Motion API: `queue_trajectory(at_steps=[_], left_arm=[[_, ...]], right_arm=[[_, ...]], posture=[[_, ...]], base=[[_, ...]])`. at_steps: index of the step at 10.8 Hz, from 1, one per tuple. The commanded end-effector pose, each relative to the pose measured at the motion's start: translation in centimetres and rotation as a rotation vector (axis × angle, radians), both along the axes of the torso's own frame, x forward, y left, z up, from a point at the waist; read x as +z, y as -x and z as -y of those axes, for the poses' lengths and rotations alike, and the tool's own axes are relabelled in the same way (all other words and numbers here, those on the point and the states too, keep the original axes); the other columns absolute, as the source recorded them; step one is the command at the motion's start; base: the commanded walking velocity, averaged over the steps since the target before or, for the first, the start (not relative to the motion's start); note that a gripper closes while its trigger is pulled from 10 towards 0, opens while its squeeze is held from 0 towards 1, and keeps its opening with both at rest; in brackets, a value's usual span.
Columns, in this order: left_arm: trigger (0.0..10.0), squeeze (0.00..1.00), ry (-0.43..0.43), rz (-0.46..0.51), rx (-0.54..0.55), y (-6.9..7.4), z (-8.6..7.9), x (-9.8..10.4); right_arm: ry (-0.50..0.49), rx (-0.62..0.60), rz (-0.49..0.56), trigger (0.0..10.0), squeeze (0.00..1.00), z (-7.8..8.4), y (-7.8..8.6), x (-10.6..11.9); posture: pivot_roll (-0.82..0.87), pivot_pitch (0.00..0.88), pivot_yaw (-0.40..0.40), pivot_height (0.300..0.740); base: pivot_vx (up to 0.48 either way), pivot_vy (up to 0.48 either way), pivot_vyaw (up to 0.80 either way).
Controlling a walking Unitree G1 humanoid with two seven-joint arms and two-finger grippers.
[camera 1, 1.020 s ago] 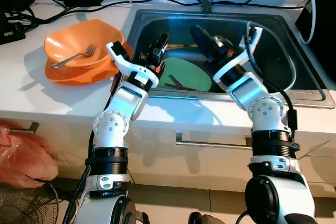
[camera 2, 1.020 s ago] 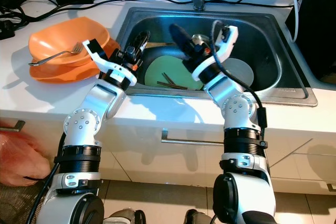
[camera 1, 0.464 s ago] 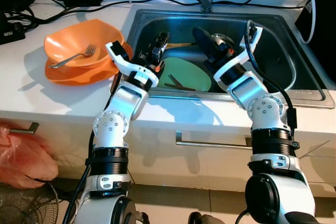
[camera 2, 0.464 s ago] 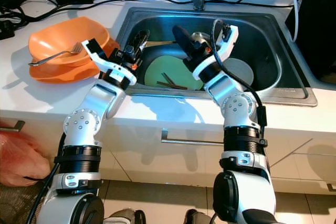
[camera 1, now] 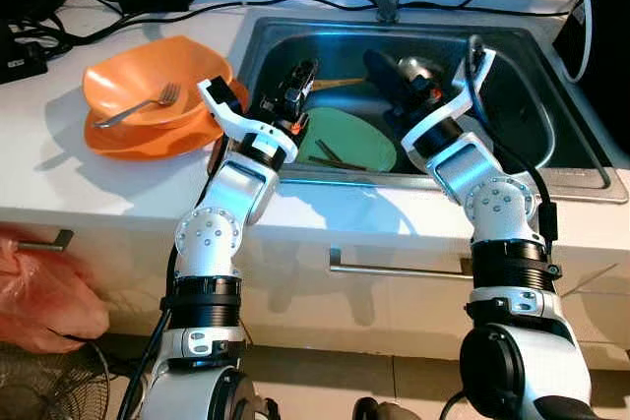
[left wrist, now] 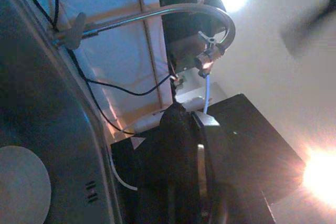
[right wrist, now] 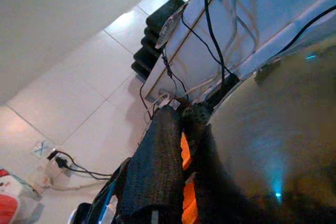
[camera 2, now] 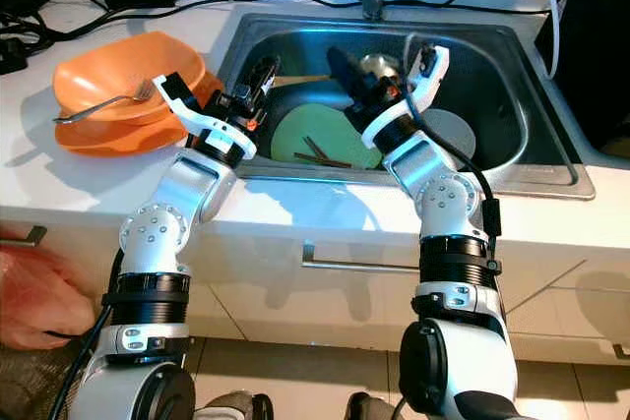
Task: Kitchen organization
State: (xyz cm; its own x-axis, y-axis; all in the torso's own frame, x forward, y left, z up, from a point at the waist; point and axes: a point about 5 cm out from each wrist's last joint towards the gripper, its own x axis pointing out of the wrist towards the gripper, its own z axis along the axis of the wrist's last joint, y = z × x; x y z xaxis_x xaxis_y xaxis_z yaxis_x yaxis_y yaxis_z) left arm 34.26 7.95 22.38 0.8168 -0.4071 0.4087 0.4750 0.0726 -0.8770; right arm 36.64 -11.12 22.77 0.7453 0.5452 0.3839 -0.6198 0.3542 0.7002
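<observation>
I read both jaws closed, holding nothing | left gripper [camera 1: 301, 79] over sink [camera 1: 566, 159] left rim | right gripper [camera 1: 386, 76] above green plate [camera 1: 346, 139]

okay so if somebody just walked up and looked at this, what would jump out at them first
Probably the stack of orange bowls on the white counter left of the sink, with a fork lying in the top one. Next, both grippers reach over the steel sink: the left gripper near its left wall, the right gripper above a green plate carrying chopsticks.
</observation>
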Motion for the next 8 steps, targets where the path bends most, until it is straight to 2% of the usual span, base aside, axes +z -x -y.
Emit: queue_trajectory(at_steps=[1,4,5,6,7,8], left_arm=[[0.0,0.00,0.057,-0.058,-0.054,0.8,3.0,-1.0],[0.0,0.00,0.026,-0.075,-0.074,0.7,3.2,-1.6],[0.0,0.20,-0.007,-0.090,-0.065,0.7,3.2,-2.0],[6.2,1.00,-0.019,-0.099,-0.062,0.6,3.2,-2.1],[10.0,1.00,-0.027,-0.102,-0.064,0.5,3.3,-2.0],[10.0,1.00,-0.028,-0.104,-0.064,0.5,3.3,-2.0]], right_arm=[[0.020,-0.030,0.018,0.0,0.00,0.4,-0.3,0.8],[0.016,-0.029,0.017,0.0,0.00,0.4,-0.2,0.8],[0.016,-0.029,0.017,0.0,0.00,0.4,-0.2,0.8],[0.015,-0.030,0.016,0.0,0.00,0.5,-0.2,0.8],[0.014,-0.031,0.014,0.0,0.00,0.5,-0.3,0.8],[0.014,-0.032,0.014,0.0,0.00,0.5,-0.3,0.8]], posture=[[0.01,0.107,0.006,0.740],[0.01,0.110,0.005,0.740],[0.01,0.110,0.005,0.740],[0.01,0.111,0.005,0.740],[0.01,0.109,0.005,0.740],[0.01,0.109,0.005,0.740]], base=[[0.000,0.000,0.00],[0.000,0.000,0.00],[0.000,0.000,0.00],[0.000,0.000,0.00],[0.000,0.000,0.00],[0.000,0.000,0.00]])
